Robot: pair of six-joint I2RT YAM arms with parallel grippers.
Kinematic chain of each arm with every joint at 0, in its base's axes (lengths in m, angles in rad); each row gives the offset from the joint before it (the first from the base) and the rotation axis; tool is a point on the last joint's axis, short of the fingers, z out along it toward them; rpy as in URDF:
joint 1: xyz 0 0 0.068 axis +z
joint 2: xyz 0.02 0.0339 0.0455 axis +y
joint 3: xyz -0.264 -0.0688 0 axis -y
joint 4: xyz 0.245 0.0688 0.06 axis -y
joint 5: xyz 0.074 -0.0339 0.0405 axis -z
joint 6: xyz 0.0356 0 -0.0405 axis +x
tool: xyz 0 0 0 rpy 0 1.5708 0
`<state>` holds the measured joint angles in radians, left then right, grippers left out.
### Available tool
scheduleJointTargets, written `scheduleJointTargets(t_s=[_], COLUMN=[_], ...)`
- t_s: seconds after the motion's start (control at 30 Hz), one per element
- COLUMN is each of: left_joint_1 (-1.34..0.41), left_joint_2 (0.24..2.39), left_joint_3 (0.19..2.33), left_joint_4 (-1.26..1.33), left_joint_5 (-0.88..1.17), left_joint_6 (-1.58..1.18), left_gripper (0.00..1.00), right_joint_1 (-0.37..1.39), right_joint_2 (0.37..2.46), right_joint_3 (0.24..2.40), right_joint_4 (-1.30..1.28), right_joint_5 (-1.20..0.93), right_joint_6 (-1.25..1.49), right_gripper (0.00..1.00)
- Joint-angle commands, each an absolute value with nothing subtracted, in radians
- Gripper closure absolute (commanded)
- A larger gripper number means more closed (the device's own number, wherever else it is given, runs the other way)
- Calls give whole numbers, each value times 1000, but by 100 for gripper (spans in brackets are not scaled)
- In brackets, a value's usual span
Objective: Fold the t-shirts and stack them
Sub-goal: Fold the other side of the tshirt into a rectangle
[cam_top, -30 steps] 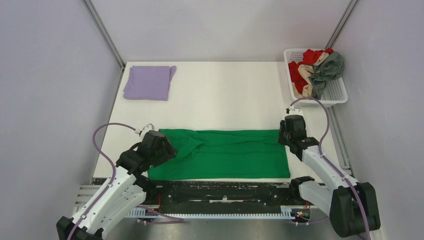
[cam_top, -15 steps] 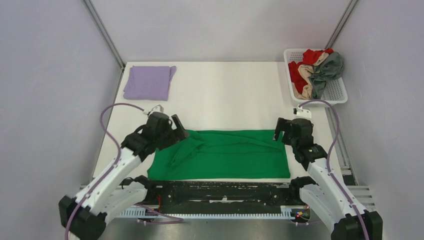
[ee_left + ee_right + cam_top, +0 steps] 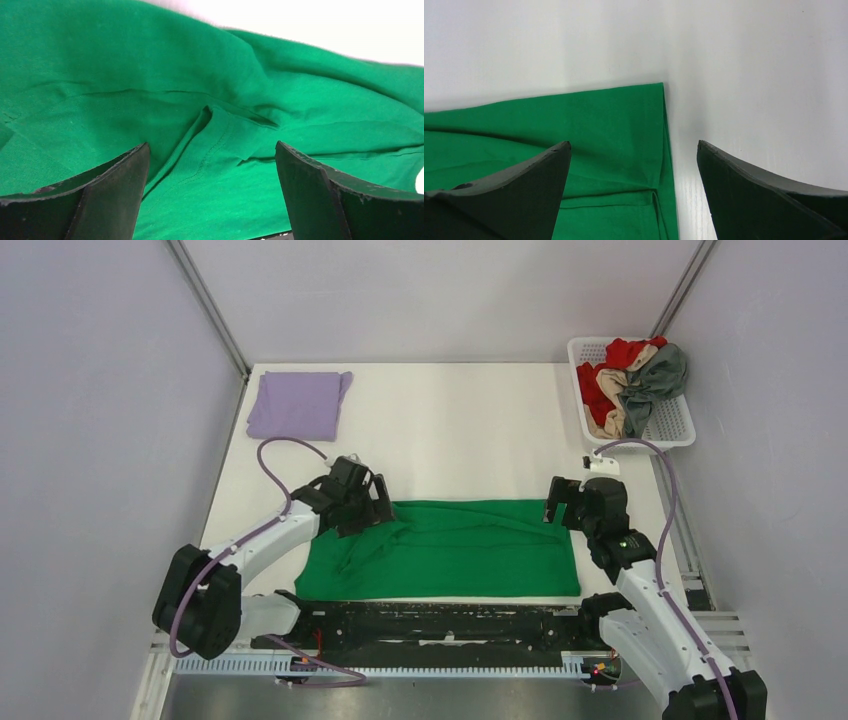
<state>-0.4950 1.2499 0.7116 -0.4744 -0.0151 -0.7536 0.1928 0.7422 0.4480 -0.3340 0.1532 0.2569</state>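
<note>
1. The green t-shirt (image 3: 440, 550) lies along the counter's (image 3: 450, 430) near edge. Our left tool (image 3: 210, 150), fingers apart, hovers over its rumpled left end, probably to pinch it.
2. Our right tool (image 3: 634, 145), equally spread, straddles the far right corner, seemingly for a matching lift.

The table (image 3: 460, 430) is bare in the middle, with the green t-shirt (image 3: 470, 550) near, the purple t-shirt (image 3: 296, 404) far left and the basket (image 3: 668, 426) far right.
</note>
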Motion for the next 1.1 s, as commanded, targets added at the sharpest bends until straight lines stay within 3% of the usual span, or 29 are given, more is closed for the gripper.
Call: scheduleJointTargets(t_s=[0.0, 0.23, 0.6, 0.93, 1.07], left_joint_1=[-500, -515, -688, -792, -792], left_joint_2=[1280, 1284, 1100, 970, 980], left_joint_3=[682, 652, 562, 634, 686], left_joint_4=[-412, -390, -443, -644, -576], left_joint_5=[26, 53, 162, -66, -151], left_joint_6=[-694, -708, -689, -754, -757], left_gripper=[0, 0, 0, 0, 0], right_joint_1=[194, 194, 194, 194, 194], right_joint_2=[725, 709, 690, 688, 685], right_joint_3=[469, 447, 429, 422, 419], right_joint_4=[-313, -308, -307, -294, -275], right_joint_5=[131, 110, 109, 79, 33], right_joint_6=[238, 249, 249, 236, 217], right_gripper=[2, 2, 2, 2, 2])
